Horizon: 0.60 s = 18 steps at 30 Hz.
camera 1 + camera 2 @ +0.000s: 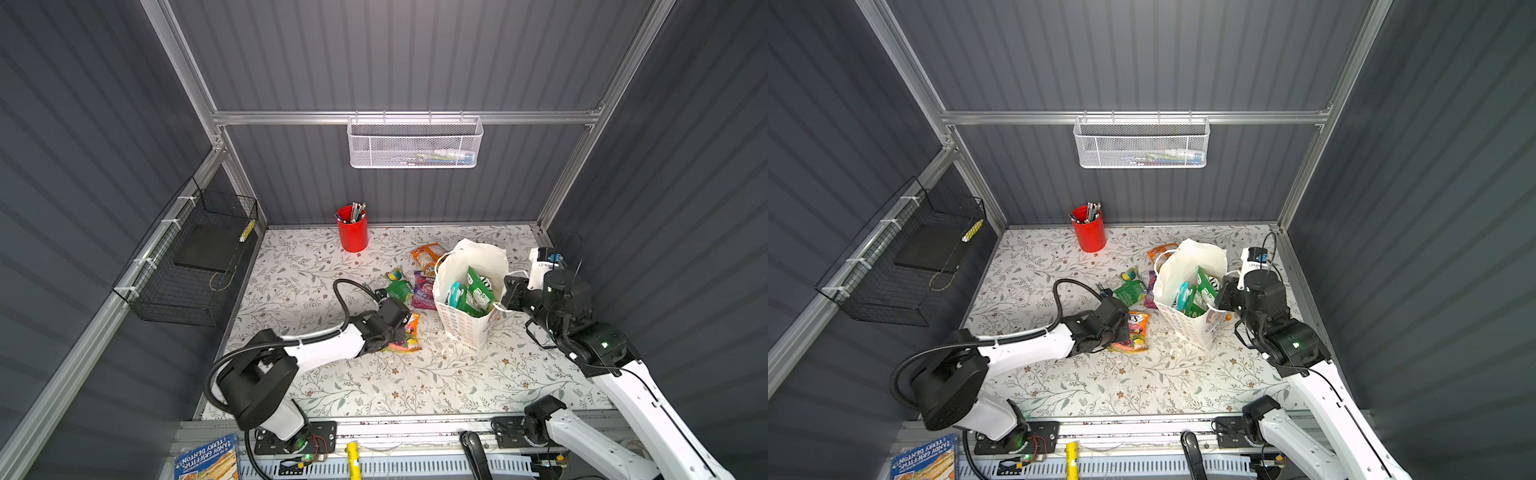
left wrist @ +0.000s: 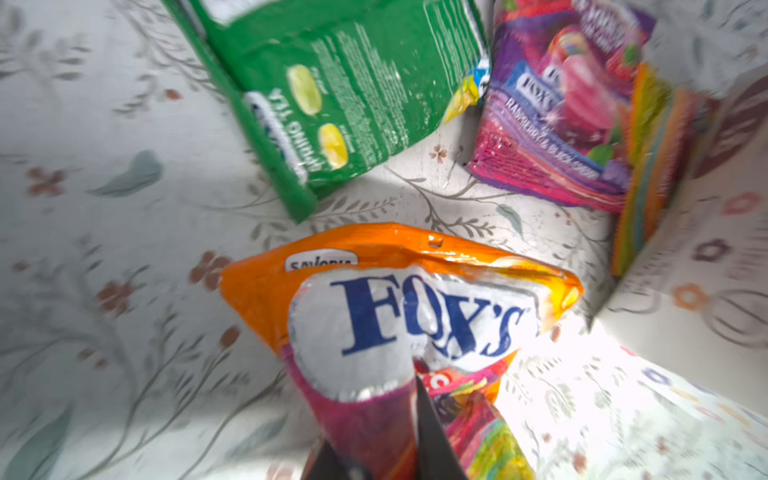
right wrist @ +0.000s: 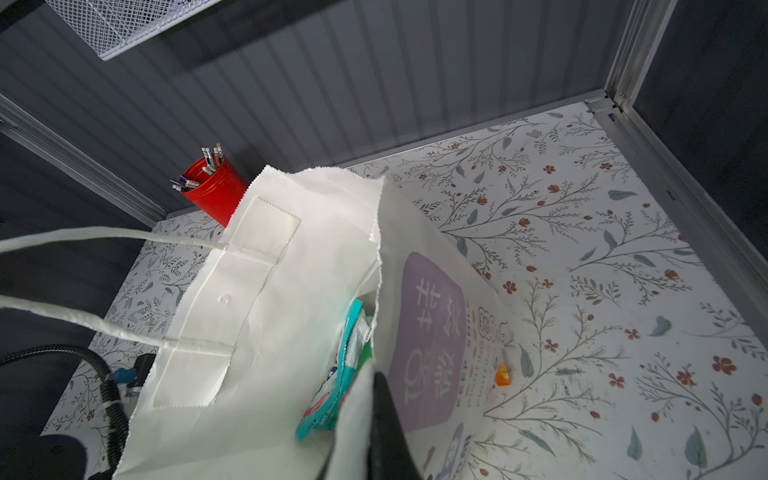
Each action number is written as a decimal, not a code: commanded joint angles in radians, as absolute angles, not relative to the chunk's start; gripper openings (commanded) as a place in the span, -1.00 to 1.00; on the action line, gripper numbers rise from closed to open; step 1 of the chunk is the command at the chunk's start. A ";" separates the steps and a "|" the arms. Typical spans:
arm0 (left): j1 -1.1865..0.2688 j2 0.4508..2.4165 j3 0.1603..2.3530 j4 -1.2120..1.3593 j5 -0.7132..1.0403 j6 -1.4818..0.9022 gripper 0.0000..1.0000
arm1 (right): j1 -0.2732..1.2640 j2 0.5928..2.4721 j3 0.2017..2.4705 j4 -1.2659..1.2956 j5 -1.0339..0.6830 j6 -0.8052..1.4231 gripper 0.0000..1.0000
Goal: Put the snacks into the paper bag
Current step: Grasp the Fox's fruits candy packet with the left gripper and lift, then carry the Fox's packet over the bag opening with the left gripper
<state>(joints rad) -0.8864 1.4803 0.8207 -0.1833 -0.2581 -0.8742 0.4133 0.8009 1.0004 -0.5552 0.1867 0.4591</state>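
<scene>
Left jaws pinch orange packet (image 2: 395, 316); right jaws clamp paper bag (image 3: 257, 291).

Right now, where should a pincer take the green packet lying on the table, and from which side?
Best take the green packet by its corner nearest the left pincer, coming low from that side. It lies flat, so only an edge is pinchable; bare table surrounds that corner, while the purple packet crowds its other side.
</scene>
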 commanded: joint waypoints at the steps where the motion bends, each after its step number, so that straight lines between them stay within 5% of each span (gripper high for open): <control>1: -0.882 1.346 0.812 -0.166 -0.272 -0.912 -0.73 | 0.420 0.789 1.002 -0.547 0.183 0.446 -1.00; 8: -0.889 1.079 0.853 -0.252 -0.286 -0.880 -0.73 | 0.420 0.785 1.005 -0.549 0.174 0.449 -1.00; 18: -0.892 1.059 1.099 -0.351 -0.217 -0.771 -0.73 | 0.420 0.787 1.005 -0.545 0.164 0.452 -1.00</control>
